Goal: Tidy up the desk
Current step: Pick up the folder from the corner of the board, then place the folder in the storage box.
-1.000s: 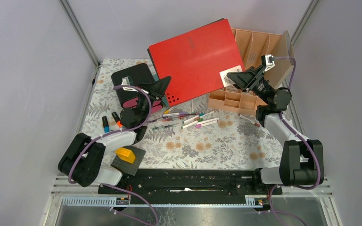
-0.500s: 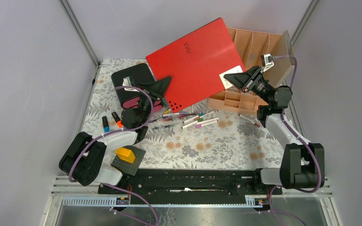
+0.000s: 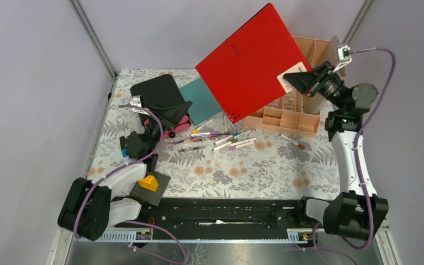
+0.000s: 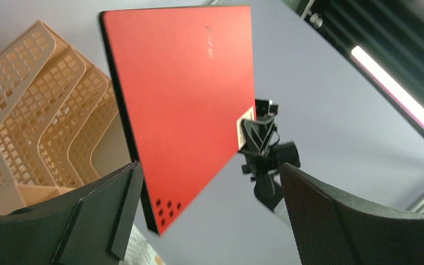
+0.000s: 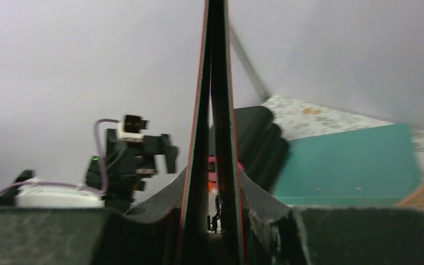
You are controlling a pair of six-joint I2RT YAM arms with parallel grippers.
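Note:
My right gripper (image 3: 303,81) is shut on the label edge of a red binder (image 3: 252,59) and holds it tilted in the air over the back of the desk (image 3: 254,165). In the right wrist view the binder (image 5: 216,83) runs edge-on between the two fingers of that gripper (image 5: 215,212). My left gripper (image 3: 178,113) stands open and apart from the binder, by the black drawer box (image 3: 155,93). From the left wrist view the open gripper (image 4: 210,168) holds nothing, with the binder (image 4: 182,94) hanging beyond it.
A teal book (image 3: 201,102) lies flat beside the drawer box. The peach file rack (image 3: 316,51) and a peach compartment tray (image 3: 281,118) stand at the back right. Several pens (image 3: 221,139) lie mid-desk. A yellow block (image 3: 147,181) sits on a dark pad near the left base.
My left gripper opened, let go of the binder's left edge and drew back left. The right arm lifted the binder up and to the right, uncovering the teal book.

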